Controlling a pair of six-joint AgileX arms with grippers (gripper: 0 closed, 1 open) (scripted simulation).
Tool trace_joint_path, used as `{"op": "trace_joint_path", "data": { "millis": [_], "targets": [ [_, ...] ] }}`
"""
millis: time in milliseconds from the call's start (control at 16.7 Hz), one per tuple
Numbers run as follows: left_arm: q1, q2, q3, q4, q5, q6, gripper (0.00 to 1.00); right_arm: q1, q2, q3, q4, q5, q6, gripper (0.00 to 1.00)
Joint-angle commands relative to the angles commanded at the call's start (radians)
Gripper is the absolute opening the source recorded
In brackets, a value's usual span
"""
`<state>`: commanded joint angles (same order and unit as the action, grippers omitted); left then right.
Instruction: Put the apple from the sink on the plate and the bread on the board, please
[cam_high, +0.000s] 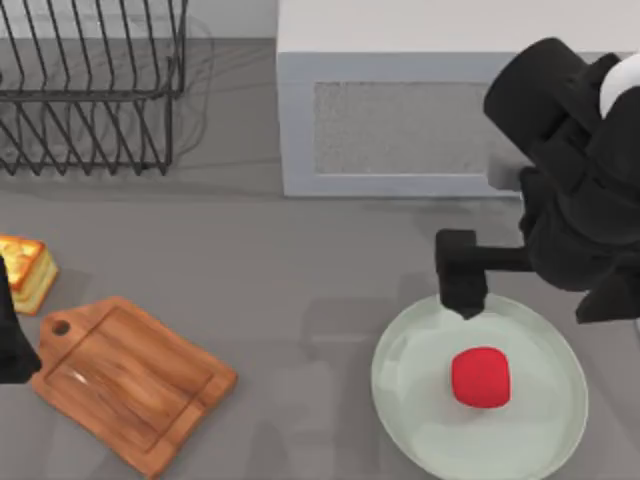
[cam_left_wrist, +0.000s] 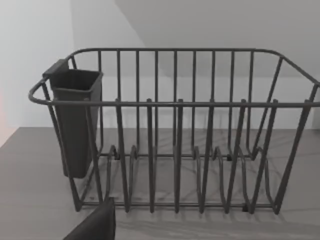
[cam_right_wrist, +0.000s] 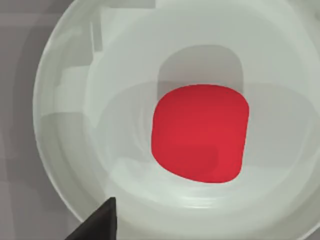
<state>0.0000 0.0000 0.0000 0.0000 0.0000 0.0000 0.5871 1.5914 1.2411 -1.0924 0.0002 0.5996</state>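
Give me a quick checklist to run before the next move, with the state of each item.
1. Apple on the plate: ok, it lies near the middle.
2. Apple free of the right gripper: ok, the gripper is by the plate's far rim, apart from it.
3. Bread on the board: not ok, it lies on the table beside the board's handle end.
4. Board bare for the bread: ok.
5. Left gripper ready at the bread: cannot tell, it sits at the table's left edge.
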Motion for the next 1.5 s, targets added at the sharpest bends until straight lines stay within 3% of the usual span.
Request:
{"op": "trace_joint_path", "data": {
  "millis": [900,1140,1500],
  "targets": [
    [0.0,0.0,0.0,0.0,0.0,0.0,1.0,-0.486,-1.39,-1.048,0.91,0.0,-0.496,1.0],
    [0.0,0.0,0.0,0.0,0.0,0.0,1.0,-0.574,-1.567,-1.218,1.069,0.0,-0.586,1.0],
    [0.0,0.0,0.0,0.0,0.0,0.0,1.0,-0.587,-1.591,-1.241,1.092,0.0,-0.6,1.0]
  ]
}}
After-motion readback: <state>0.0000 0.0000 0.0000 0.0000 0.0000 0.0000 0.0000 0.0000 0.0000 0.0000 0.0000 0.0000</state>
